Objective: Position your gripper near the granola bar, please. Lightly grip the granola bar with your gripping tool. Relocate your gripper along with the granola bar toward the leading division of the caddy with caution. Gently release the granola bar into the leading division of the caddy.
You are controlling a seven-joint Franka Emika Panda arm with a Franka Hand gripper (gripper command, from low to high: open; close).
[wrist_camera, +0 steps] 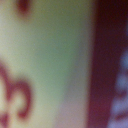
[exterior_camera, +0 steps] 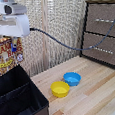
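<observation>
The granola bar [exterior_camera: 4, 58], a yellow-orange box with red lettering, hangs upright in the air at the exterior view's left. My white gripper [exterior_camera: 13, 43] comes down onto its top edge and is shut on it. Right below the box stands the black fabric caddy [exterior_camera: 40, 98]. The box is over the caddy's far part, and the leading division [exterior_camera: 20, 108] lies lower, toward the camera. The wrist view is filled by a blurred close-up of the granola bar [wrist_camera: 45, 60], pale with dark red print.
A yellow bowl [exterior_camera: 60, 88] and a blue bowl [exterior_camera: 72, 78] sit side by side on the wooden table [exterior_camera: 92, 98], to the right of the caddy. A brown drawer cabinet [exterior_camera: 104, 34] stands at the back right. A grey cable [exterior_camera: 57, 43] runs from the arm toward it.
</observation>
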